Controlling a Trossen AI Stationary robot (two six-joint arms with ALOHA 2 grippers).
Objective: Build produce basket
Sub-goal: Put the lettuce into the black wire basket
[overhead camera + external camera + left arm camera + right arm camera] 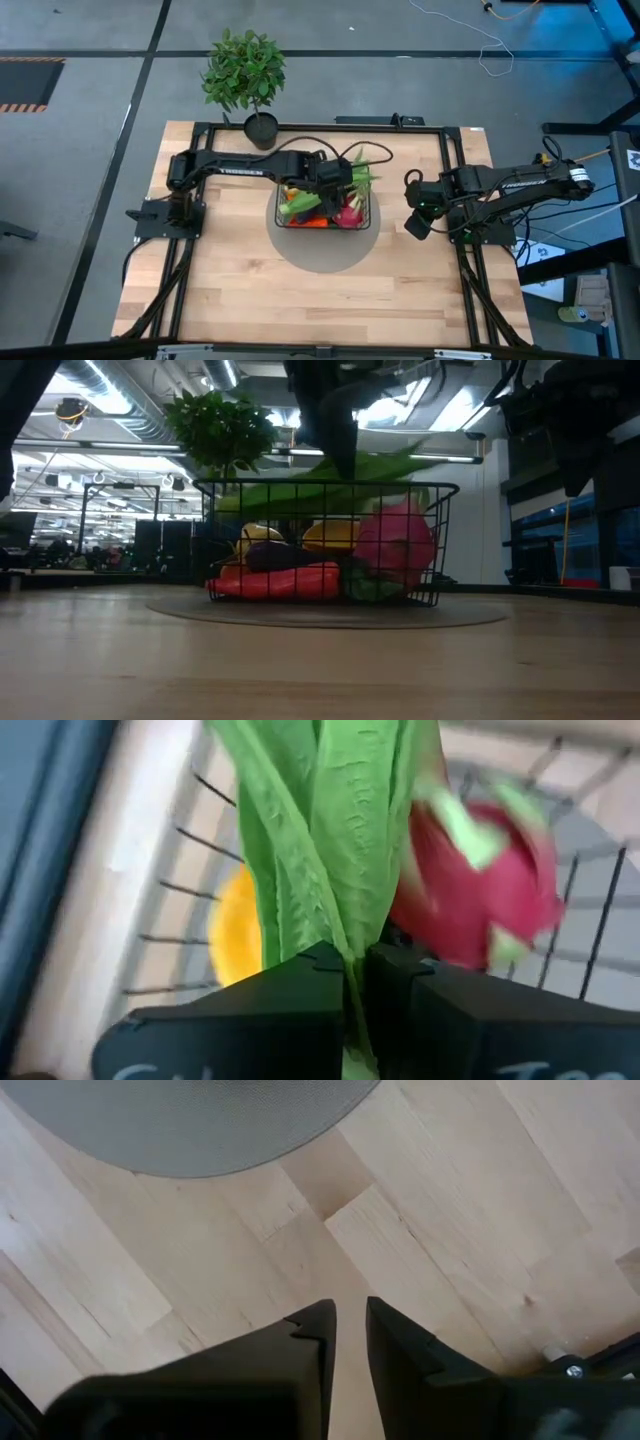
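Note:
The black wire basket (366, 222) stands on a round grey mat (320, 255) at the table's middle. It holds a pink dragon fruit (395, 545), a red piece (275, 582), a dark eggplant (290, 555) and yellow fruit (330, 535). My left gripper (335, 180) is over the basket, shut on long green leaves (320, 830). My right gripper (418, 212) hangs over bare wood to the right of the basket, its fingers close together and empty. My left gripper pinches the green leaves near their stalk end (350, 960) between its two fingers, coming from above. The leaves spread past the fingertips over the dragon fruit and lie along the basket's top (380, 470).
A leafy potted plant (245, 75) stands at the table's far edge, left of the basket. Black frame rails (455, 180) run along the table's sides. Bare wood (320, 300) lies in front of the mat.

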